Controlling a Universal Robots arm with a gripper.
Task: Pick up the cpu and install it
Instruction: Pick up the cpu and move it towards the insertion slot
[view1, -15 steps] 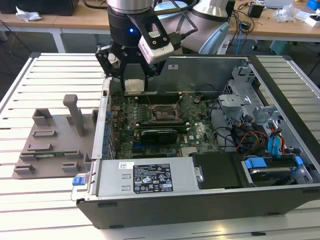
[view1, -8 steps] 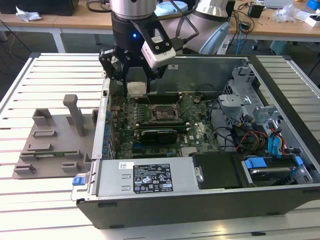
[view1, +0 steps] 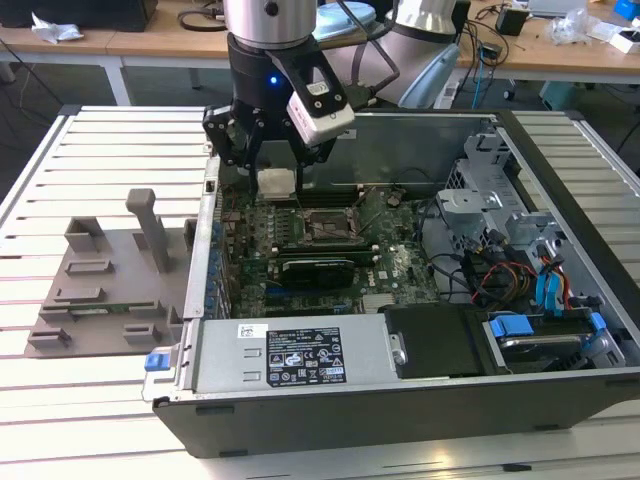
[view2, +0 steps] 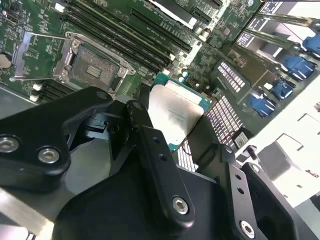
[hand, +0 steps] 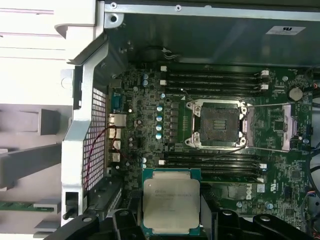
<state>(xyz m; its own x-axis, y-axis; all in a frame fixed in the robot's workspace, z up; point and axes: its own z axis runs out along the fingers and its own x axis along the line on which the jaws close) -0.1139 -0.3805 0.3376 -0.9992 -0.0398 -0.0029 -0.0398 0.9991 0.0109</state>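
Observation:
My gripper (view1: 275, 186) hangs inside the open computer case, shut on the cpu (view1: 275, 181), a flat square chip with a silver-grey top. In both wrist views the cpu (view2: 175, 116) (hand: 171, 204) sits level between the black fingers (view2: 155, 165), held above the green motherboard. The open socket (view1: 326, 223), a dark square with a metal frame (hand: 218, 123), lies a short way off toward the exterior view's right of the cpu. The socket's contact field (view2: 93, 68) is uncovered, and its load plate (hand: 286, 126) is folded back beside it.
The case walls (view1: 205, 230) ring the motherboard. Memory slots (hand: 215, 80) run on both sides of the socket, and a black card (view1: 315, 266) lies nearer the front. A drive cage with blue clips (view1: 545, 290) fills the exterior view's right. A grey fixture plate (view1: 105, 285) lies outside the case at left.

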